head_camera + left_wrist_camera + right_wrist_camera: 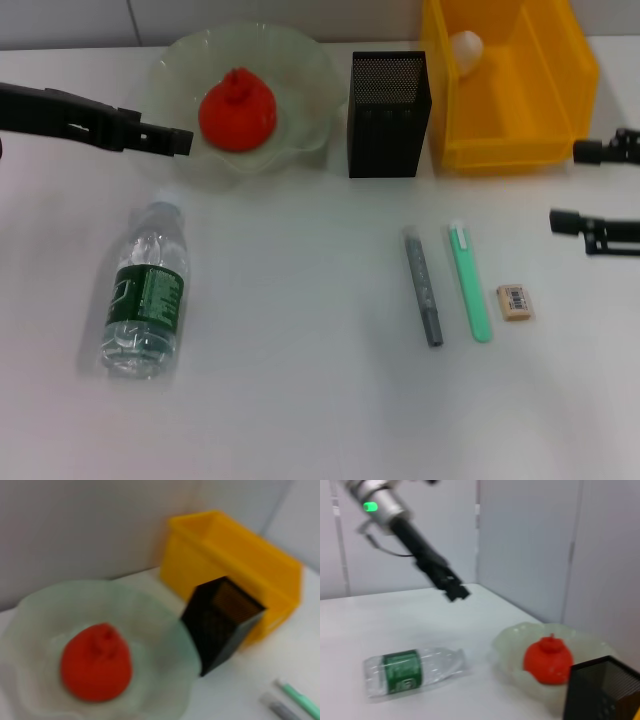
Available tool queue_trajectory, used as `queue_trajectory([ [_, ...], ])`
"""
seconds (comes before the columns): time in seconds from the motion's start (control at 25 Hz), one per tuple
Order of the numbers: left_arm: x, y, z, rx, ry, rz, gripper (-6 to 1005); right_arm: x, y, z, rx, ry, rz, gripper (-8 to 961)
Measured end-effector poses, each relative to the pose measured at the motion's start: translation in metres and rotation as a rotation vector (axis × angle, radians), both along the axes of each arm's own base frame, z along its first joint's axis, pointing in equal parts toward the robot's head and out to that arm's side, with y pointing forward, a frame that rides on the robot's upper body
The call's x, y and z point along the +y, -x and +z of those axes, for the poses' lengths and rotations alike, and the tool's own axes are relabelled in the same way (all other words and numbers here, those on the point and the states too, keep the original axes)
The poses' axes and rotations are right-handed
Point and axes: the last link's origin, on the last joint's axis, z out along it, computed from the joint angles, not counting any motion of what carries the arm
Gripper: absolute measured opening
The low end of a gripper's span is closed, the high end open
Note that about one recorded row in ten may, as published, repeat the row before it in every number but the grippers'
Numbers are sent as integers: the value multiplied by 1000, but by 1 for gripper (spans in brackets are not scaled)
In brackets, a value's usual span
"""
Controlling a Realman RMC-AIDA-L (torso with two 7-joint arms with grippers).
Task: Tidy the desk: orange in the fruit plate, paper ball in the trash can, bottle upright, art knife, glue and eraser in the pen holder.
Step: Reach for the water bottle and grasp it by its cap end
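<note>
Bottle [146, 291] is what we judge comes next: it lies on its side on the table [300, 400], cap toward the fruit plate [300, 130] and base toward the robot, its long axis running nearly straight away from us with a slight lean. The orange [237, 111] already sits in the plate, and a white paper ball [466, 48] rests inside the trash can [560, 120]. The left gripper [185, 141] hangs by the plate's left rim, just beyond the cap end, so the bottle lies toward the robot from it; its fingers are apart. The right gripper [562, 186] sits at the far right with fingers spread, well apart from the bottle. The left arm is clearly nearer.
</note>
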Motion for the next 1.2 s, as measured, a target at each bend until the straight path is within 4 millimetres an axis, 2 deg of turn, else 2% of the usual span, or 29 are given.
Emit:
queue_trajectory([
  [0.16, 13, -5, -8, 102, 20, 94, 847, -15, -5, -3, -2, 38, 38, 783],
  [0.4, 25, -3, -39, 286, 70, 205, 846, -30, -11, -7, -1, 78, 79, 783],
  [0.56, 33, -5, -56, 376, 77, 249, 841, -34, -16, -12, 3, 84, 88, 783],
  [0.84, 44, -14, -73, 386, 104, 274, 824, -35, -21, -15, -16, 81, 101, 783],
  [1.2, 57, -9, -82, 474, 76, 321, 803, -36, -23, -18, -13, 81, 110, 783],
])
